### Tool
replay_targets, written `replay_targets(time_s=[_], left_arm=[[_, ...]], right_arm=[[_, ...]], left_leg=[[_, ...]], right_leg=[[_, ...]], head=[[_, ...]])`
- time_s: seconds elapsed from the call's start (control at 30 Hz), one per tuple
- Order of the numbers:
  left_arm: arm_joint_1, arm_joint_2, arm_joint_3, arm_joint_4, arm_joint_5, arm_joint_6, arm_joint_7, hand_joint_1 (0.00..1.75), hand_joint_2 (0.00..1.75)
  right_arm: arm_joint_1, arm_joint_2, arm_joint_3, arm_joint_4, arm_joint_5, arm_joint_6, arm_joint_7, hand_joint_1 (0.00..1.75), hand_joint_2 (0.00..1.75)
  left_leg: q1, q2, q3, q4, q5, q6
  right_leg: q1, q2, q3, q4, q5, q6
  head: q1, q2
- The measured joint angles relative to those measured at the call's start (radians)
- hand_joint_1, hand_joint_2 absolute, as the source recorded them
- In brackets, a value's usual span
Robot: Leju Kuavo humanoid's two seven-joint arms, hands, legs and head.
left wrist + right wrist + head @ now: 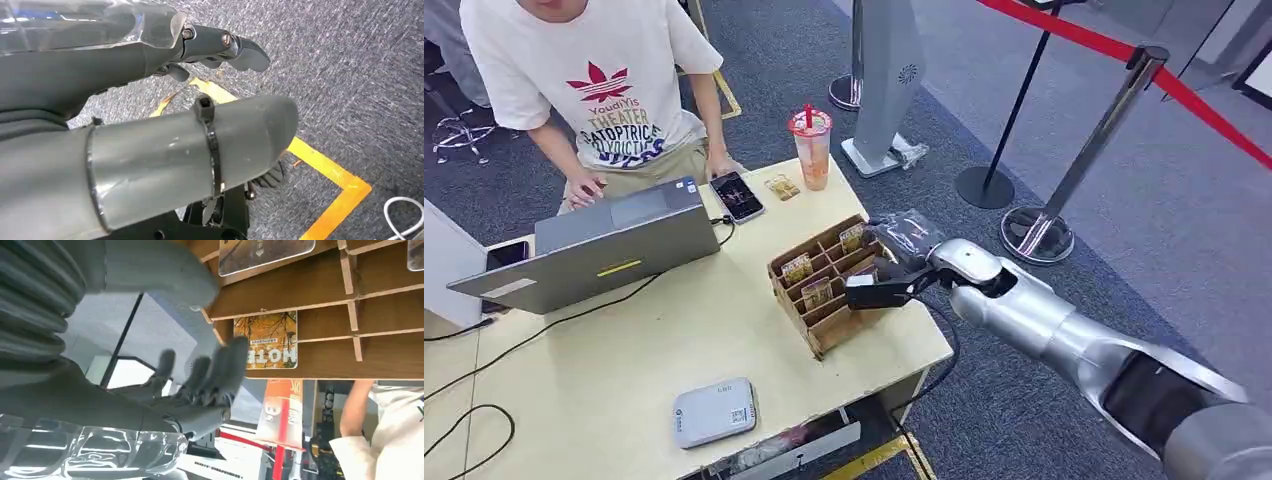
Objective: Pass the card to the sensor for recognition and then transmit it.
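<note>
Looking down from the head view: four cards stand upright in the wooden rack point(824, 285) on the table point(624, 400), one being the card point(852, 238) in the far compartment; the right hand point(886, 282) reaches the rack's right side, empty. Left wrist view: left hand point(220, 47) above carpet, fingers loosely extended, holding nothing. Right wrist view: fingers point(227, 365) spread, just short of one card point(267, 340), its long axis across the slot.

The right hand point(886, 283) reaches into the wooden rack point(829, 285) at the table's point(604, 390) right edge, apparently empty; 4 cards point(797, 268) stand in its compartments.
</note>
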Motion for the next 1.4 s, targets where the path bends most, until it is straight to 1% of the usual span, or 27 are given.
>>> replay_targets(time_s=[0.37,0.4,0.53,0.6,0.67,0.7,0.9,0.97,1.07,1.17,1.2,1.23,1.3,1.4], left_arm=[[-0.002,-0.005,0.011,0.000,0.000,0.000,0.000,0.00,0.00],[-0.002,-0.005,0.012,0.000,0.000,0.000,0.000,0.00,0.00],[-0.002,-0.006,0.013,0.000,0.000,0.000,0.000,0.00,0.00],[-0.002,-0.006,0.013,0.000,0.000,0.000,0.000,0.00,0.00],[-0.002,-0.006,0.013,0.000,0.000,0.000,0.000,0.00,0.00],[-0.002,-0.006,0.013,0.000,0.000,0.000,0.000,0.00,0.00],[-0.006,-0.013,0.013,0.000,0.000,0.002,0.000,0.00,0.00],[-0.006,-0.014,0.013,0.000,0.000,0.003,0.000,0.00,0.00],[-0.007,-0.016,0.013,-0.001,0.000,0.005,0.000,0.00,0.00],[-0.008,-0.021,0.013,-0.005,0.000,0.007,0.000,0.00,0.00],[-0.009,-0.021,0.013,-0.006,0.000,0.007,0.001,0.00,0.00],[-0.010,-0.023,0.013,-0.007,-0.001,0.008,0.001,0.00,0.00],[-0.012,-0.025,0.013,-0.012,-0.003,0.008,0.002,0.00,0.00],[-0.013,-0.028,0.013,-0.018,-0.003,0.008,0.003,0.00,0.00]], right_arm=[[0.000,0.000,-0.001,-0.006,0.001,0.005,-0.001,1.20,1.75],[0.000,0.000,-0.001,-0.006,0.001,0.005,-0.001,1.26,1.75],[0.000,0.000,-0.001,-0.006,0.001,0.005,-0.002,1.15,1.75],[0.000,0.000,-0.001,-0.006,0.001,0.006,-0.002,1.03,1.75],[0.000,0.000,-0.001,-0.006,0.002,0.006,-0.003,0.98,1.75],[0.000,0.000,-0.001,-0.006,0.002,0.006,-0.003,0.99,1.75],[0.012,0.006,0.000,-0.006,0.025,0.002,-0.001,0.89,1.75],[0.018,0.010,0.000,-0.006,0.034,0.002,-0.001,0.80,1.75],[0.028,0.014,0.000,-0.005,0.037,0.001,-0.001,0.79,1.75],[0.044,0.021,-0.001,-0.005,0.043,0.001,-0.001,0.80,1.75],[0.049,0.023,-0.002,-0.006,0.048,0.001,-0.001,0.84,1.75],[0.055,0.026,-0.002,-0.006,0.055,0.001,-0.001,0.80,1.75],[0.065,0.029,-0.004,-0.006,0.055,0.001,-0.001,0.82,1.75],[0.078,0.034,-0.012,-0.006,0.055,0.001,-0.001,0.79,1.75]], left_leg=[[0.000,0.000,0.000,0.000,0.000,0.000],[0.000,0.000,0.000,0.000,0.000,0.000],[0.000,0.000,0.000,0.000,0.000,0.000],[0.000,0.000,0.000,0.000,0.000,0.000],[0.000,0.000,0.000,0.000,0.000,0.000],[0.000,0.000,0.000,0.000,0.000,0.000],[0.000,0.000,0.000,0.000,0.000,0.000],[0.000,0.000,0.000,0.000,0.000,0.000],[0.000,0.000,0.000,0.000,0.000,0.000],[0.000,0.000,0.000,0.000,0.000,0.000],[0.000,0.000,0.000,0.000,0.000,0.000],[0.000,0.000,0.000,0.000,0.000,0.000],[0.000,0.000,0.000,0.000,0.000,0.000],[0.000,0.000,0.000,0.000,0.000,0.000]], right_leg=[[0.000,0.000,0.000,0.000,0.000,0.000],[0.000,0.000,0.000,0.000,0.000,0.000],[0.000,0.000,0.000,0.000,0.000,0.000],[0.000,0.000,0.000,0.000,0.000,0.000],[0.000,0.000,0.000,0.000,0.000,0.000],[0.000,0.000,0.000,0.000,0.000,0.000],[0.000,0.000,0.000,0.000,0.000,0.000],[0.000,0.000,0.000,0.000,0.000,0.000],[0.000,0.000,0.000,0.000,0.000,0.000],[0.000,0.000,0.000,0.000,0.000,0.000],[0.000,0.000,0.000,0.000,0.000,0.000],[0.000,0.000,0.000,0.000,0.000,0.000],[0.000,0.000,0.000,0.000,0.000,0.000],[0.000,0.000,0.000,0.000,0.000,0.000]], head=[[0.000,0.000],[0.000,0.000],[0.000,0.000],[0.000,0.000],[0.000,0.000],[0.000,0.000],[0.000,0.000],[0.000,0.000],[0.000,0.000],[0.000,0.000],[0.000,0.000],[0.000,0.000],[0.000,0.000],[0.000,0.000]])
